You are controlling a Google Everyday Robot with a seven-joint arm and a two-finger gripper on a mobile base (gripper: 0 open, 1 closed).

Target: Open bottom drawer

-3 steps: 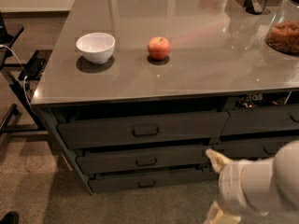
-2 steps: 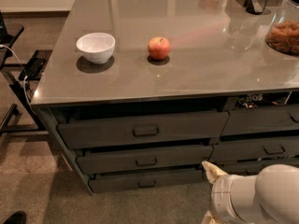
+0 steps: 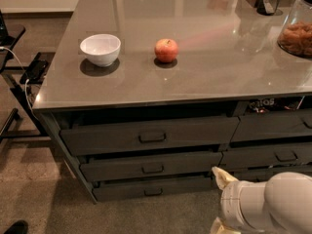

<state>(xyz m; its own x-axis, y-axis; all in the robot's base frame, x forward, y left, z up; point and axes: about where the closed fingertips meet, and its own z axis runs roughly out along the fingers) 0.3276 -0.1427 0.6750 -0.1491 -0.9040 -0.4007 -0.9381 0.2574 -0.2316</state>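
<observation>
A glossy grey countertop is seen above and beyond the gripper, which is held low by the cabinet front with its fingers spread apart. A white bowl is set on the top, up and well left of the gripper. A red apple is placed nearer, up and slightly left. A glass jar of brown contents is stood up and right.

gripper low at right, fingers spread, near the right end of the bottom drawer | floor in front of the drawer handle lies open | black stand at left, well apart | white arm fills lower right corner
</observation>
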